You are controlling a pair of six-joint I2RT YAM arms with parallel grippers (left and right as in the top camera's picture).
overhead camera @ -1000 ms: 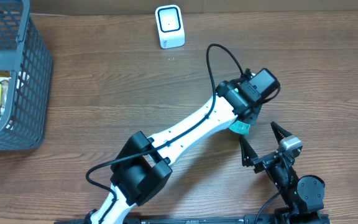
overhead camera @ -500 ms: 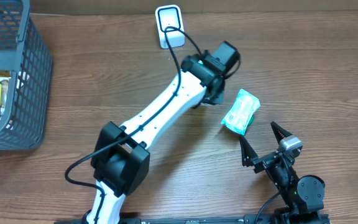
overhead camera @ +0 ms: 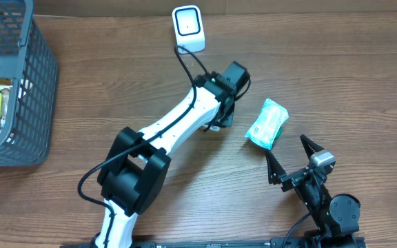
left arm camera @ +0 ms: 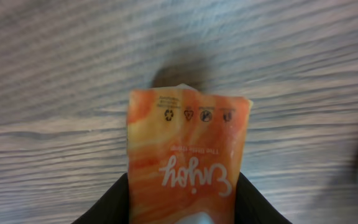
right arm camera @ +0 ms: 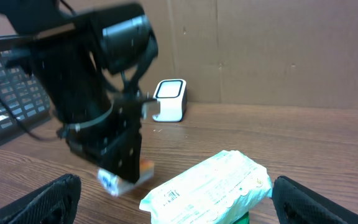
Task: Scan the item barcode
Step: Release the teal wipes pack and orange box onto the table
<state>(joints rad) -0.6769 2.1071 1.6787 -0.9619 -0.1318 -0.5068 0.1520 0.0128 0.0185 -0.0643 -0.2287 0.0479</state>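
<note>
moved: left jaws swung from green-white crinkled wrapper [overhead camera: 267, 123] toward white boxy scanner [overhead camera: 188, 27] | left jaws: clamped on orange glossy sachet [left arm camera: 188, 155] protruding past their tips | right jaws: spread wide, wrapper just ahead

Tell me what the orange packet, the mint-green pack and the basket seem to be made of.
Orange packet: probably thin printed plastic film, smooth with a slight sheen; flat sealed top edge and small recycling marks.
Mint-green pack: soft plastic wrap, it seems; puffy, lightly crinkled, printed surface.
Basket: rigid moulded plastic by the look, matte grey, with open lattice walls.
</note>
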